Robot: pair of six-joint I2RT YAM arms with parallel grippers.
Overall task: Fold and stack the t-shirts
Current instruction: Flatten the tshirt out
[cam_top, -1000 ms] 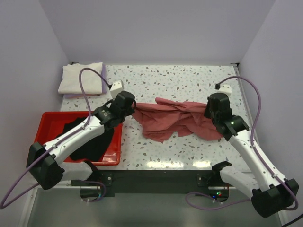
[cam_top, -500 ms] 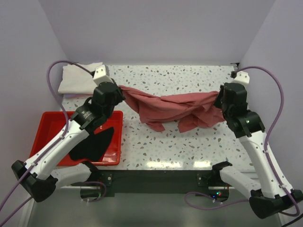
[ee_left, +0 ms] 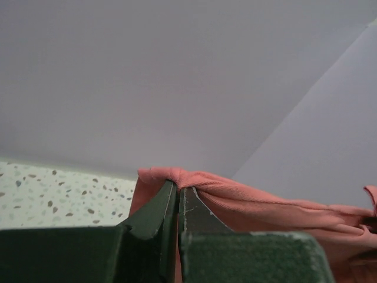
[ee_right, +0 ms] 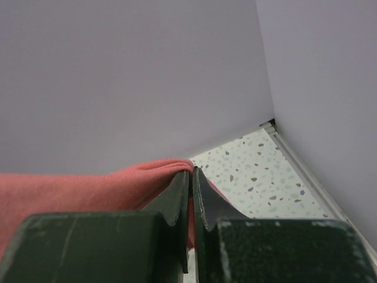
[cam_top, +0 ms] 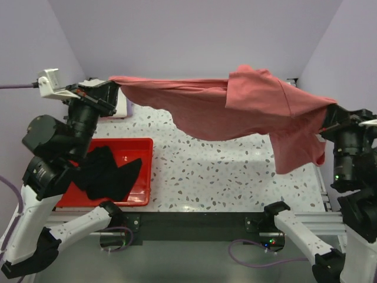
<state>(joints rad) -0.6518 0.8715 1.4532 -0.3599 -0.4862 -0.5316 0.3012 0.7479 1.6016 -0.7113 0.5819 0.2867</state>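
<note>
The salmon t-shirt (cam_top: 235, 106) hangs stretched in the air high above the table between both arms. My left gripper (cam_top: 112, 88) is shut on its left end; the cloth (ee_left: 247, 203) bunches over the closed fingertips. My right gripper (cam_top: 326, 118) is shut on its right end, with the cloth (ee_right: 88, 188) draped to the left of the jaws. A loose part of the shirt (cam_top: 294, 153) hangs down near the right arm. A black t-shirt (cam_top: 109, 171) lies in the red tray. A folded cream-white shirt is mostly hidden behind the left arm.
The red plastic tray (cam_top: 141, 171) sits at the table's front left. The speckled tabletop (cam_top: 224, 171) lies below the raised shirt. Lavender walls close in the back and both sides.
Both arms have lifted high and spread apart, raising the salmon shirt off the table and stretching it out in the air.
</note>
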